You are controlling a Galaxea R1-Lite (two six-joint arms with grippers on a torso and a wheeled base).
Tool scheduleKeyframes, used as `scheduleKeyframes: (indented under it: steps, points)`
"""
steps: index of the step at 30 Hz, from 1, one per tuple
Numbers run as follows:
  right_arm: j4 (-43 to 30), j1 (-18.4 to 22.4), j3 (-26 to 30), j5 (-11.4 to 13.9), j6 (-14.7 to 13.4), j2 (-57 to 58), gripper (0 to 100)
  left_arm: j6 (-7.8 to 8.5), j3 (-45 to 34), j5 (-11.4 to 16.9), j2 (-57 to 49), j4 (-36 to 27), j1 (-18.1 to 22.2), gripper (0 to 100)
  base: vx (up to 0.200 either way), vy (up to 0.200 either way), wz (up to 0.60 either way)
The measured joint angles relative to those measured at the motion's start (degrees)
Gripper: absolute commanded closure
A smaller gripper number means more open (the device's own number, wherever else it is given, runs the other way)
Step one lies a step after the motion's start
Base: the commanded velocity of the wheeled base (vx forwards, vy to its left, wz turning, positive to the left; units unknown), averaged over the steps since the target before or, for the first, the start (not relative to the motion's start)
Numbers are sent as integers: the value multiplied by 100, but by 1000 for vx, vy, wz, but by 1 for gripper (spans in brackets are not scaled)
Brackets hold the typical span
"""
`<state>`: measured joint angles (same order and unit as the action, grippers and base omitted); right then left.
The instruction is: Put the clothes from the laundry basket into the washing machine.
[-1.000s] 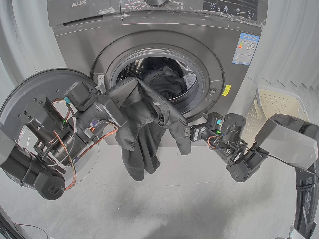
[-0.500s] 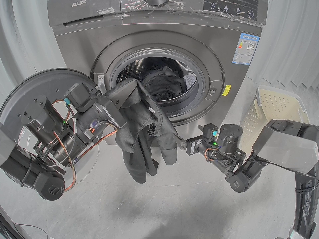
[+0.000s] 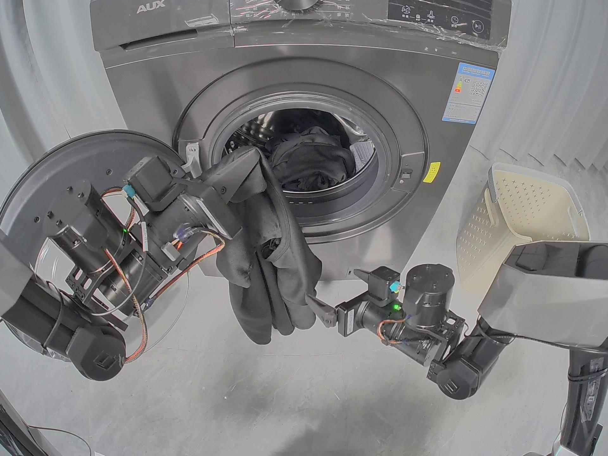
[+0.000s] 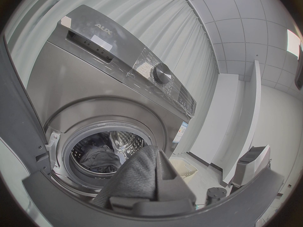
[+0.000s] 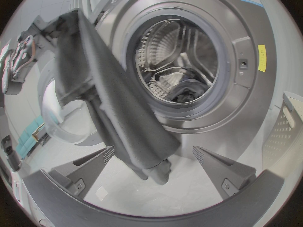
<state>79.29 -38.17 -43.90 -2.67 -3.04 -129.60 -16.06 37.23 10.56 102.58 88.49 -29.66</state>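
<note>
A pale grey, glossy floor (image 3: pixel 329 400) fills the lower half of the frame, with soft reflections across its smooth surface. A dark grey front-loading washing machine (image 3: pixel 158 90) stands on it at upper centre, its round door swung open toward the left edge of the frame and hanging clear of the floor. At right, a cream, perforated laundry basket (image 3: pixel 525 204) sits on the floor near the machine's lower right corner, its open mouth turned toward the camera.

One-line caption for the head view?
Left gripper holds dark garment before the open washing machine; right gripper, open, beside its hem.
</note>
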Motion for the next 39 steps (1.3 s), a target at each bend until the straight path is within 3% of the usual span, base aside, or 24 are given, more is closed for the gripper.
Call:
scheduleKeyframes:
  steps: [5,8,15,31,39]
  points:
    - [4,-457,479,101,-30,283,0,0,17,-5,23,-2,1,100,0,0,0]
    - [22,-739,573,294,-49,394,0,0,33,-9,34,-2,4,100,0,0,0]
    - [37,-1143,107,477,-71,378,0,0,50,-49,44,-2,4,100,0,0,0]
    - [-46,-1296,-1232,575,-235,-519,0,0,56,-55,50,-4,4,100,0,0,0]
    - [17,-858,-1646,505,-187,-869,0,-1,50,-55,41,-6,15,100,0,0,0]
